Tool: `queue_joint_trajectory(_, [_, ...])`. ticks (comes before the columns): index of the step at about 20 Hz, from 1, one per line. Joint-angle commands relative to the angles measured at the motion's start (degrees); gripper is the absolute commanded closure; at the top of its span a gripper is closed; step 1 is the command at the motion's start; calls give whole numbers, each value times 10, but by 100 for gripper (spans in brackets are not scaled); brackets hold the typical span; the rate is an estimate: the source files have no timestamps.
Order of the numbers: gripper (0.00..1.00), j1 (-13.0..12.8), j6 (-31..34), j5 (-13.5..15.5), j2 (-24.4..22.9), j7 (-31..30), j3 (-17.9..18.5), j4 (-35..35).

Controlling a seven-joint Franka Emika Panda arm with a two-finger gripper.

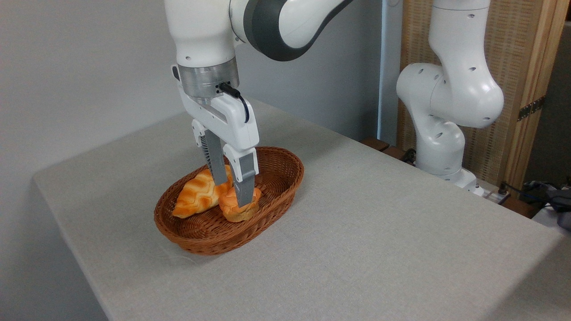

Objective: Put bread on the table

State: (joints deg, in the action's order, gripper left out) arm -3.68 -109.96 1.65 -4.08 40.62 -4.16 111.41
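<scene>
The fixed camera cuts off the top of the white Panda arm (267,26), so only its lower links and wrist show. The gripper (233,191) reaches straight down into the wicker basket (285,178), and its two grey fingers (245,180) partly hide the middle and top of the round bun (234,211); the folded crown of the bun can be partly made out. The fingers stand on either side of the bun, a wide gap between them, though whether they pinch it is hard to tell from this angle. The bun sits low in the basket, its folded orange-golden top partly showing. Just beside it on the left, touching or nearly so, lies the striped loaf (196,196), long and pointed, with zigzag brown and cream bands; the rear finger covers its right end. The basket is oval, brown, tightly woven, and rests on the table (379,232), draped in plain, finely textured grey-beige cloth.
</scene>
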Motion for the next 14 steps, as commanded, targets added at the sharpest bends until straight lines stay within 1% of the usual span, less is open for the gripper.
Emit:
queue_joint_trajectory(1, [0, -4, 17, -6, -3, -3, 13, -8])
queue_joint_trajectory(14, [0, -7, 16, -6, -5, 1, 13, 0])
